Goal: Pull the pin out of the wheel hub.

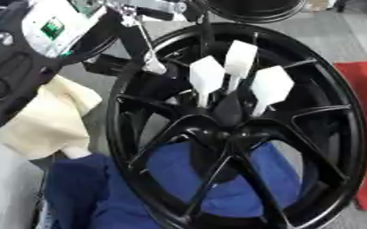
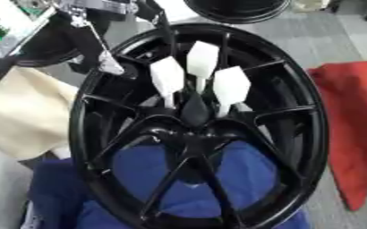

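Left eye view: a black wheel [image 1: 241,129] stands tilted at centre, its spokes meeting at the hub [image 1: 230,127]. Three white, block-headed pins [image 1: 240,60] stick up out of the hub, close together. The robot's left hand [image 1: 151,62] comes in from the upper left, a light fingertip resting just inside the rim, apart from the pins; whether its fingers are curled cannot be told. Blue cloth [image 1: 241,179] lies under the wheel, cream cloth [image 1: 49,120] to its left, red cloth [image 2: 351,125] to its right.
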`<state>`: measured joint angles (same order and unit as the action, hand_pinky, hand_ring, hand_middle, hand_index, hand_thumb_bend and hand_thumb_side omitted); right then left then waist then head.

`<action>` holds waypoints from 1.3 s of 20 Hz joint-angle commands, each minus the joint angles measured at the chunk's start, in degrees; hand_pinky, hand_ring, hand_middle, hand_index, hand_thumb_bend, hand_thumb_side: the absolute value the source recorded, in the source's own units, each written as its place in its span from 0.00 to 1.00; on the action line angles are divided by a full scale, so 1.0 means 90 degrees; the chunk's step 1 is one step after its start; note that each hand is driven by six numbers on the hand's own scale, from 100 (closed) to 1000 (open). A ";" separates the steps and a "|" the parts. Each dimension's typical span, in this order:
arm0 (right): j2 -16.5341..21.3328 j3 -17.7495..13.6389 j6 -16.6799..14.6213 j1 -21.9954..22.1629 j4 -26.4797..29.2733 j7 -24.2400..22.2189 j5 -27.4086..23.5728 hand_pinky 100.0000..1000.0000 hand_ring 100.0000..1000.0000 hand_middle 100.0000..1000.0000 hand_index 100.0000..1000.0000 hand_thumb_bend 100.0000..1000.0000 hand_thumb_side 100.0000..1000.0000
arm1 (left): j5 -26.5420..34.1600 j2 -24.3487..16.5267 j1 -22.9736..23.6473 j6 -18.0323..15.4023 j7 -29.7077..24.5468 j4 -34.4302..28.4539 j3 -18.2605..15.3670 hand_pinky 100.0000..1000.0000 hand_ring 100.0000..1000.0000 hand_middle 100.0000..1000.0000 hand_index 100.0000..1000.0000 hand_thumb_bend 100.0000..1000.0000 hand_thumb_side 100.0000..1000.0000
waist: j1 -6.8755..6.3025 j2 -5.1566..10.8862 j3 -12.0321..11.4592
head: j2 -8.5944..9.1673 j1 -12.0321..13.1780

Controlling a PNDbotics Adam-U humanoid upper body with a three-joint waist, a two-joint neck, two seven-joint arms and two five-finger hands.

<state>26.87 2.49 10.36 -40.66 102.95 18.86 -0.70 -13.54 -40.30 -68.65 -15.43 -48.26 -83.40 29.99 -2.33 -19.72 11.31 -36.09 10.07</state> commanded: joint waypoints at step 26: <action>-0.0099 -0.0076 -0.0154 -0.0029 0.0134 0.0238 -0.0216 0.64 0.68 0.69 0.79 0.00 0.66 | 0.0298 0.0107 -0.0153 -0.0235 -0.0412 0.0129 0.0311 0.86 0.83 0.71 0.82 0.15 0.00 | -0.0039 0.0008 0.0085 | 0.0122 0.0111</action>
<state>25.39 2.45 9.08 -40.28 102.97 20.71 -2.37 -11.01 -38.83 -68.88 -14.51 -49.23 -81.94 33.00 -2.89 -20.58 11.98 -35.63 10.96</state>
